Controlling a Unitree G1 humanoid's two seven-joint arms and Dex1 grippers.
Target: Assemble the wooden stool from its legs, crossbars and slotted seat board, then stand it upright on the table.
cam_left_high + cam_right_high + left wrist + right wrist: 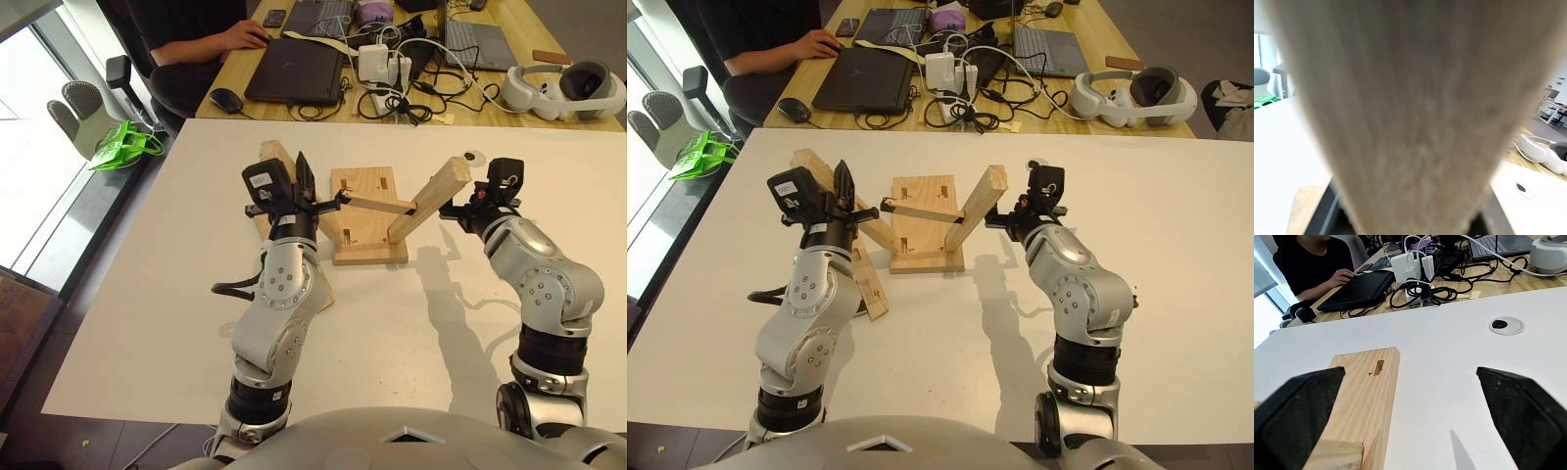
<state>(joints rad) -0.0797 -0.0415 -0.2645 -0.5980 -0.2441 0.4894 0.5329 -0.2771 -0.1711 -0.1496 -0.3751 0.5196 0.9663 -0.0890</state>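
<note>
A flat, pale wood board (367,247) with slots lies on the white worktop (147,294). The left jaws clamp a thick slanted leg; the right jaws gape beside the other slanted square leg (434,196).

Seat board (364,247) and leg (446,191) — pale bare wood, matt, grain showing; table (137,294) — smooth, matt white.

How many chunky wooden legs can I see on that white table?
2: a tilted leg on the seat board, another tilted leg in the left gripper. Others may be hidden.
</note>
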